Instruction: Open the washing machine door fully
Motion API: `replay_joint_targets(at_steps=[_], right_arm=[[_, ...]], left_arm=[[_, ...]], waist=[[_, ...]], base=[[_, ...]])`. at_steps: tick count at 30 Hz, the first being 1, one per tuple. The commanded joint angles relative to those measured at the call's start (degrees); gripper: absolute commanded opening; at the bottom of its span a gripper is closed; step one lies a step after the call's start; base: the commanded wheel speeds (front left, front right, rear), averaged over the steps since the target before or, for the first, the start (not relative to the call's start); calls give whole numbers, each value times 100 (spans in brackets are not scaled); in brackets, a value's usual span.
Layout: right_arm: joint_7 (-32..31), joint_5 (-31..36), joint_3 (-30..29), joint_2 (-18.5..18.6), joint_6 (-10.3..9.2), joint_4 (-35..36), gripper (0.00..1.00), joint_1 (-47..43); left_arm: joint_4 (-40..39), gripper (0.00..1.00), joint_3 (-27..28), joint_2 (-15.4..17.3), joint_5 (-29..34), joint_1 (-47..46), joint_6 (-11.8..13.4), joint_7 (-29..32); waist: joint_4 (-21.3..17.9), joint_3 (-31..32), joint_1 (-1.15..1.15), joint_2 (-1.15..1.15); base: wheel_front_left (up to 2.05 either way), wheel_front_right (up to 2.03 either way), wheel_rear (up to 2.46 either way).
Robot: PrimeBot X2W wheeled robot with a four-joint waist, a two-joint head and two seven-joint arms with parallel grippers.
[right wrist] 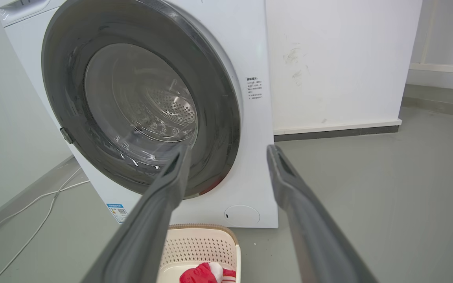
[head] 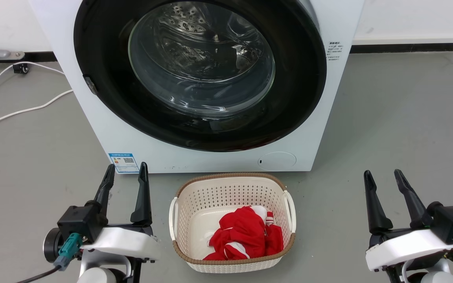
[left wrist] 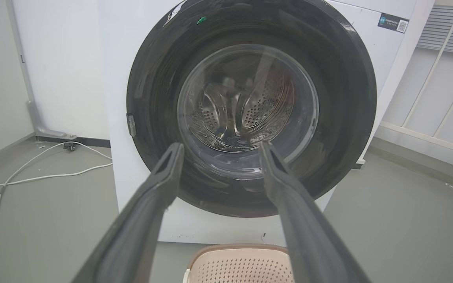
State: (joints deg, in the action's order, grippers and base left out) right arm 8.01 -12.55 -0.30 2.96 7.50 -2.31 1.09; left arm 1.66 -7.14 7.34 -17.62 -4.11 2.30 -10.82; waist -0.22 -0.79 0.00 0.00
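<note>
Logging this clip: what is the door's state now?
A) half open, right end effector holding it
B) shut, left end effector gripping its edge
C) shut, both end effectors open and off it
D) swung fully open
C: the washing machine door lies shut against the washing machine, with the left end effector and right end effector open, short of it.

Grey floor (head: 407, 118), white wall (head: 407, 17), loose white cable (head: 22, 111)

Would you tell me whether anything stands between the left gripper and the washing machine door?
Nothing visible does. The open left gripper faces the shut door with bare floor between. The basket sits before the machine, to that gripper's right and below the door, off the direct line.
</note>
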Motion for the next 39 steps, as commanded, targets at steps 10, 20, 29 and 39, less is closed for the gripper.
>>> replay_joint_targets(at_steps=[10, 20, 29, 39], right_arm=[[-38, 485, -22, -10, -2, 54, 100, -34], [0, 827, -7, -12, -2, 62, 100, -56], [77, 1046, 6, -13, -2, 74, 100, -89], [146, 1140, 3, -14, -3, 38, 100, -91]], left_arm=[[-173, 100, -97, 62, 627, 38, 188, -169], [-183, 100, -114, 32, 1021, 78, 259, -287], [-171, 100, -36, -73, 1290, 159, 202, -379], [-100, 100, 91, -197, 1490, 205, 93, -447]], waist=[[5, -34, 0, 0], [14, -66, 0, 0], [24, -64, 0, 0], [41, -71, 0, 0]], base=[[0, 0, 0], [0, 0, 0], [0, 0, 0], [0, 0, 0]])
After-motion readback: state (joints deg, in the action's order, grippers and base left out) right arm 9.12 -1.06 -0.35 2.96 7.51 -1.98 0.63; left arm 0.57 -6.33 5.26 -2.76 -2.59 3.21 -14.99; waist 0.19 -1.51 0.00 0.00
